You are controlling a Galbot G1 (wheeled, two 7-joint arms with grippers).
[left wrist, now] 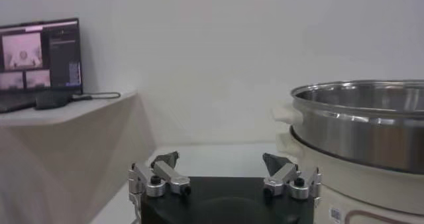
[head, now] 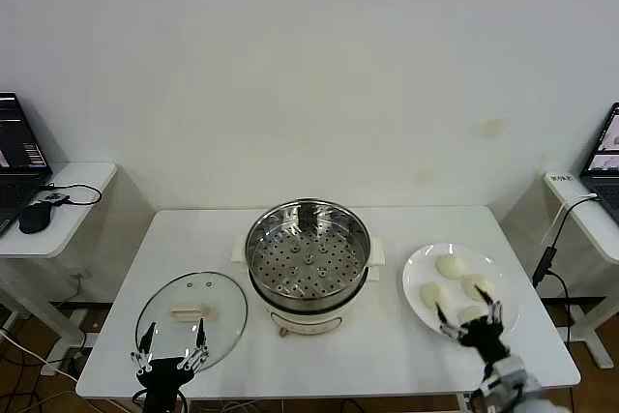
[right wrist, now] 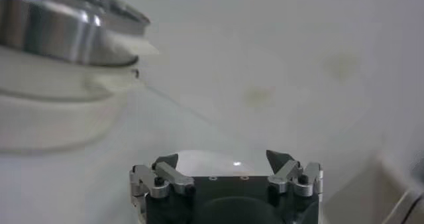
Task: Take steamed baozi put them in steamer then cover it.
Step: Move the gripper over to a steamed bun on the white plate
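Four baozi (head: 452, 266) lay on a white plate (head: 418, 266) at the lower right of the head view, on a white table (head: 193, 239). The steamer (head: 308, 263) stood at the table's centre, uncovered, its perforated tray bare. The cover (head: 191, 312) rested flat on the table at the lower left of the frame, apart from the pot. The left gripper (head: 171, 345) hung at the cover's near edge with its jaws spread. The right gripper (head: 470, 313) sat over the near side of the plate, jaws apart well above it, around no bun. A plain white wall filled the upper frame. Side desks stood at both edges, each with a laptop (head: 17, 157); a mouse (head: 34, 219) lay on the left-hand one.

From the left wrist view, the left gripper (left wrist: 222, 164) showed at the bottom centre, fingers wide and holding nothing. The steamer's steel wall (left wrist: 358, 129) and cream base filled the right side, seen from table height; the tray inside was hidden here. A lit laptop screen (left wrist: 40, 53) stood at the upper left on a side desk (left wrist: 66, 109).

From the right wrist view, the right gripper (right wrist: 224, 161) occupied the bottom centre, jaws open, with part of the white plate showing between the fingertips. The steamer (right wrist: 59, 26) appeared blurred at the upper left.
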